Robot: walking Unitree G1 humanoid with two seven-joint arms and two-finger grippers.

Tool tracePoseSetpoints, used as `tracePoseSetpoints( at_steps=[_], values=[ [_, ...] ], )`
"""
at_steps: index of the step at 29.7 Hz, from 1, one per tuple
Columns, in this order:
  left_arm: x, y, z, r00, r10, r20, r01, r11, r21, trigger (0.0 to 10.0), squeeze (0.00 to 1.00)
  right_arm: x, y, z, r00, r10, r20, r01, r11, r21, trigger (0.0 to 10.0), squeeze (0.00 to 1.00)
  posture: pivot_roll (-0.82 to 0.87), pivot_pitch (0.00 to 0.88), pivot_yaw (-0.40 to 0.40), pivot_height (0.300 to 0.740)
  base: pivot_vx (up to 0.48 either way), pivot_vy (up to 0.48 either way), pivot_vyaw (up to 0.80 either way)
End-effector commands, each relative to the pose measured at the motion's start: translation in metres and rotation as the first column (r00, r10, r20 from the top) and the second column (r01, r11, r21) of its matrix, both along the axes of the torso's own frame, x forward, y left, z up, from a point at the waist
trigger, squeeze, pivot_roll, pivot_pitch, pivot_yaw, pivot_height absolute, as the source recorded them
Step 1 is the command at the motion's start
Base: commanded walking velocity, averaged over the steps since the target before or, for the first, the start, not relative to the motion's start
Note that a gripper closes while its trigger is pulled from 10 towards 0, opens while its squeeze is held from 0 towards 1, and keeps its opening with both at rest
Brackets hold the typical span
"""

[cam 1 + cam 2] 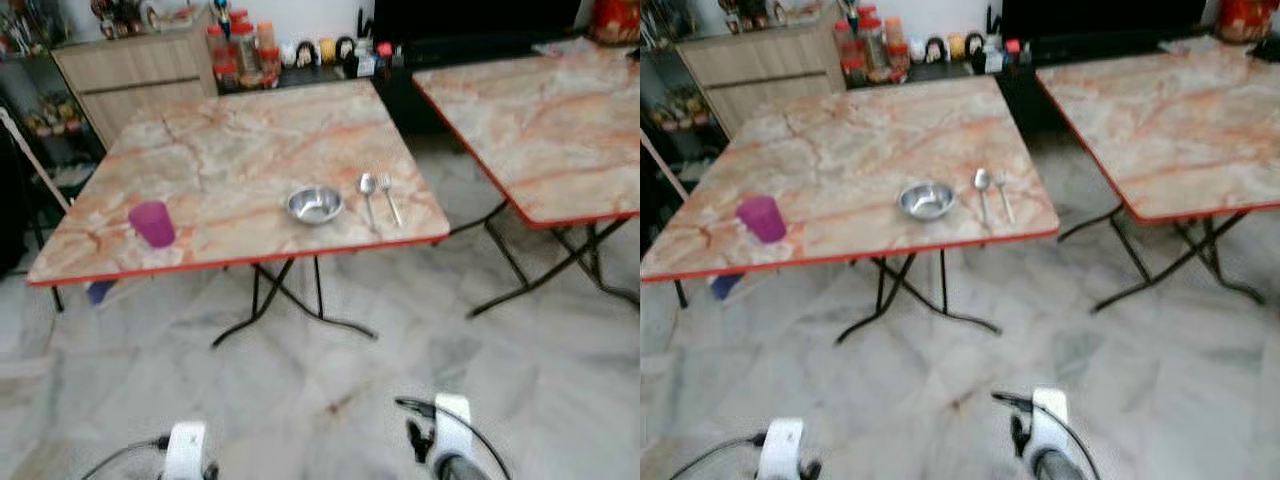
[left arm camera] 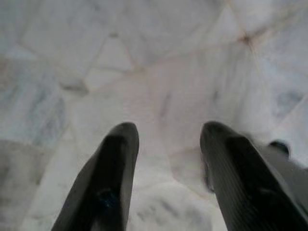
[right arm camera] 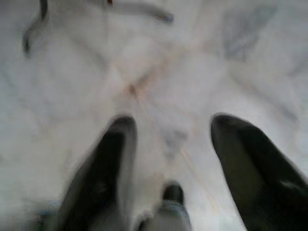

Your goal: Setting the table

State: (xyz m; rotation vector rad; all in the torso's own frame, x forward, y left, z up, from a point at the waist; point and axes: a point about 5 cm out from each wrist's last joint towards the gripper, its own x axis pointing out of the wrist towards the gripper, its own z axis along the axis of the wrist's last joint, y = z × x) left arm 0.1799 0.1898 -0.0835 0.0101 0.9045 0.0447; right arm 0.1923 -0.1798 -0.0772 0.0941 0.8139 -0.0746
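Observation:
A folding table (image 1: 250,140) with a marbled pink top and red edge stands ahead of me. On it sit a purple cup (image 1: 152,223) near the front left, a steel bowl (image 1: 315,205) near the front right, and a spoon (image 1: 367,190) and fork (image 1: 389,195) side by side just right of the bowl. Both arms hang low over the floor. My left gripper (image 2: 166,139) is open with nothing between its fingers, pointing at marble tiles. My right gripper (image 3: 173,134) is open and empty too, above the floor.
A second table (image 1: 540,120) of the same kind stands to the right, with a gap between the two. A wooden cabinet (image 1: 130,70) and a low shelf with jars and bottles (image 1: 245,50) line the back wall. Crossed black table legs (image 1: 280,300) stand on the marble floor.

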Motion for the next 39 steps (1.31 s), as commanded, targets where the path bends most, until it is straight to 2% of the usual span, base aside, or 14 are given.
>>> tracePoseSetpoints(
  at_steps=[1, 4, 17, 23, 26, 39],
  values=[
    [-0.0012, 0.0101, 0.0008, 1.0, 0.013, -0.004, -0.012, 1.0, 0.027, 10.0, 0.0, 0.0067, 0.0099, 0.0029, 1.0, 0.015, 0.026, -0.015, 1.0, 0.02, 10.0, 0.0, 0.0, 0.0, 0.074, 0.74, 0.0, 0.48, 0.44],
    [-0.0008, 0.0095, 0.0009, 1.0, 0.01, -0.005, -0.009, 1.0, 0.026, 10.0, 0.0, 0.0069, 0.009, 0.003, 0.999, -0.018, 0.027, 0.017, 0.999, 0.044, 10.0, 0.0, 0.0, 0.0, 0.074, 0.74, 0.0, 0.326, 0.0],
    [0.0027, 0.0057, 0.0024, 1.0, -0.011, 0.016, 0.011, 1.0, 0.026, 10.0, 0.0, 0.0086, 0.009, 0.0039, 1.0, 0.012, 0.029, -0.013, 1.0, 0.023, 10.0, 0.0, 0.0, 0.0, 0.069, 0.74, 0.0, 0.0, 0.0],
    [0.0034, 0.0054, 0.0027, 1.0, -0.007, 0.02, 0.007, 1.0, 0.027, 10.0, 0.0, 0.0091, 0.0095, 0.0044, 0.999, 0.025, 0.036, -0.026, 0.999, 0.019, 10.0, 0.0, 0.0, 0.0, 0.067, 0.74, 0.268, 0.0, 0.47],
    [0.0035, 0.0049, 0.0027, 1.0, -0.007, 0.019, 0.007, 1.0, 0.024, 10.0, 0.0, 0.0089, 0.0095, 0.0042, 0.999, -0.003, 0.036, 0.002, 0.999, 0.044, 10.0, 0.0, 0.0, 0.0, 0.067, 0.74, 0.273, 0.0, 0.0],
    [0.0037, 0.0025, 0.0025, 1.0, -0.011, 0.021, 0.011, 1.0, 0.014, 10.0, 0.0, 0.0097, 0.0092, 0.0045, 0.999, -0.002, 0.033, 0.001, 0.999, 0.042, 10.0, 0.0, 0.0, 0.0, 0.065, 0.74, 0.275, 0.0, 0.0]
  ],
)
